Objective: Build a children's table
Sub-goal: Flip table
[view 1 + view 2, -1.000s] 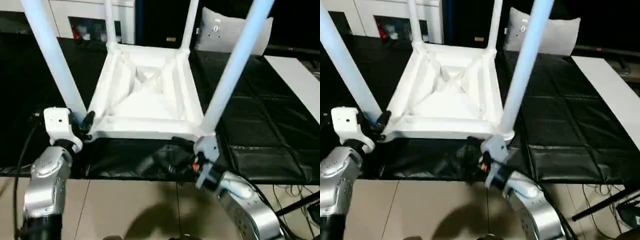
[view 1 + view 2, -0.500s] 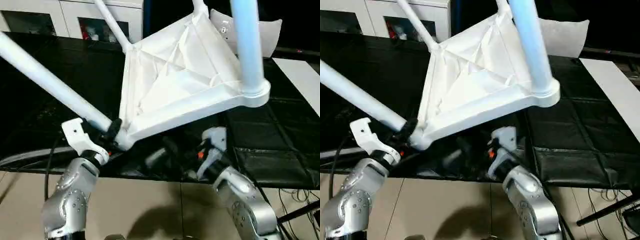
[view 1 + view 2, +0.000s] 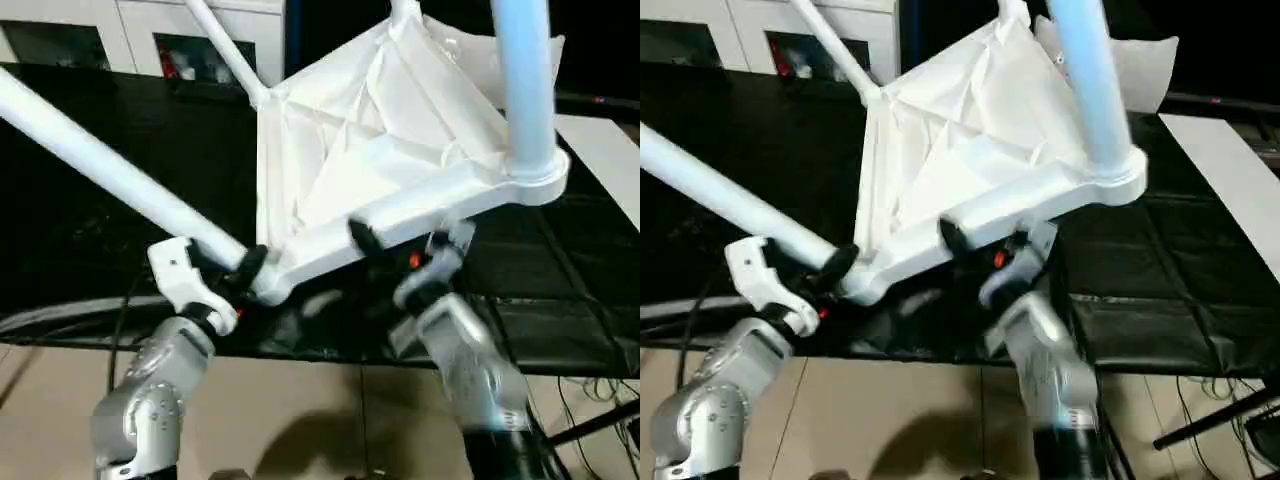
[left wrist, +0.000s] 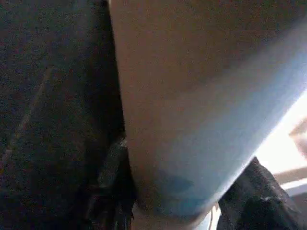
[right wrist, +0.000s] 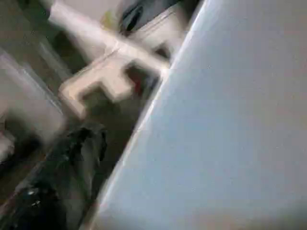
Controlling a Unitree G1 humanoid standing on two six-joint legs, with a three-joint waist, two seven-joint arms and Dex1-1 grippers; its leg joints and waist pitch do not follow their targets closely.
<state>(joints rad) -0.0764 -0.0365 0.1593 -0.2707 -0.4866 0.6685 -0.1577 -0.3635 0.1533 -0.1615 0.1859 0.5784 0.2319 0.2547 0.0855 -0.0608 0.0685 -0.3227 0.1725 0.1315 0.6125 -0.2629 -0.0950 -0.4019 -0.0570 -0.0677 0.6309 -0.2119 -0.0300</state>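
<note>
A: Entry. The small all-white plastic children's table (image 3: 380,160), legs fitted, is seen upside down and tilted: its ribbed underside faces the head camera, the robot's-right near corner is raised, and the left near corner sits low over the front edge of the big black-covered work table (image 3: 90,180). Where is it held?

B: The left gripper (image 3: 245,270) is seen closed around the near-left white tubular leg (image 3: 100,165) just beside its socket; the left wrist view is taken up by that leg lying close against the black fingers. The right gripper (image 3: 385,235) is placed at the near white edge rail (image 3: 400,210), one black finger (image 3: 362,236) showing over the rail. Whether the rail is truly clamped cannot be told.

A: Risks?

B: Three are judged likely. First, the weight is carried largely through one leg; if the leg is only pushed into its socket, it could be twisted or pulled free as the tilt is increased. Second, the rail is smooth and slanted, so a shallow grip at the right could be lost, and the raised corner would drop onto the black cover.

A: Third?

B: The near-right white leg (image 3: 525,90) is swung high and close to the head camera; with further rotation, the robot or the grey cushion-like object (image 3: 1140,70) behind could be struck. A slow turn, with the low corner kept over the table surface rather than past its front edge, is advised.
</note>
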